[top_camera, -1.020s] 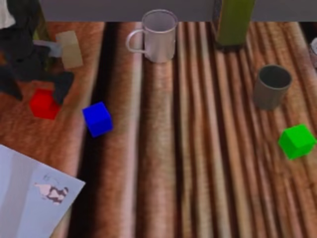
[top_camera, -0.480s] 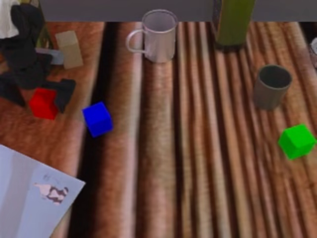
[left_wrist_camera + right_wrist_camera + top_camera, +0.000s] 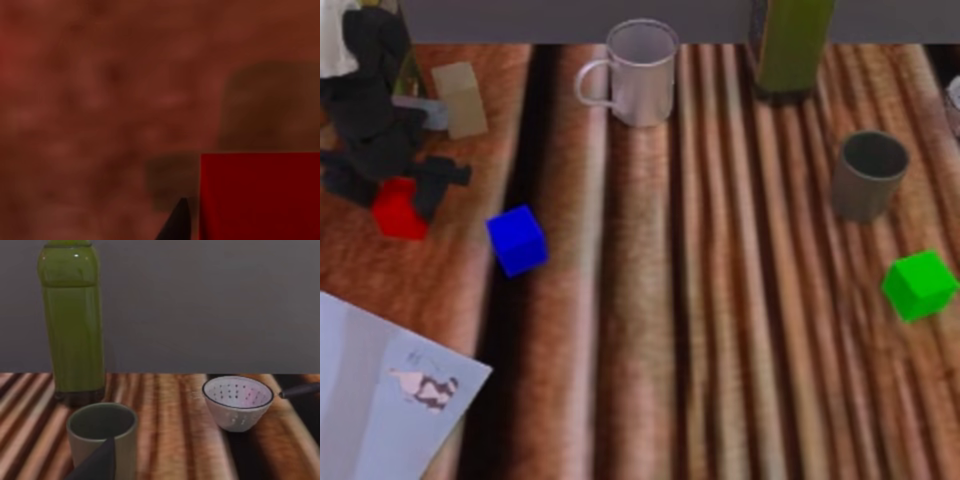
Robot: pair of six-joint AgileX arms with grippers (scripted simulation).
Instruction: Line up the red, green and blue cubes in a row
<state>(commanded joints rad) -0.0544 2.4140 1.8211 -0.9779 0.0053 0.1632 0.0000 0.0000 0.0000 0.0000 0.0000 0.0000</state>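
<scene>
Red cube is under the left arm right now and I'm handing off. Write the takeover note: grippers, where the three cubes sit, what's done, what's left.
Left gripper: down at the table's left side, fingers straddling the red cube; whether they have closed on it cannot be told.
Right gripper: outside the top view; one fingertip shows in its wrist view, facing the grey cup and the green bottle.
Blue cube: free on the table, just right of the red one.
Green cube: far right, alone.
Done: nothing lined up.
Left: secure the red cube, then bring all three into one row.
</scene>
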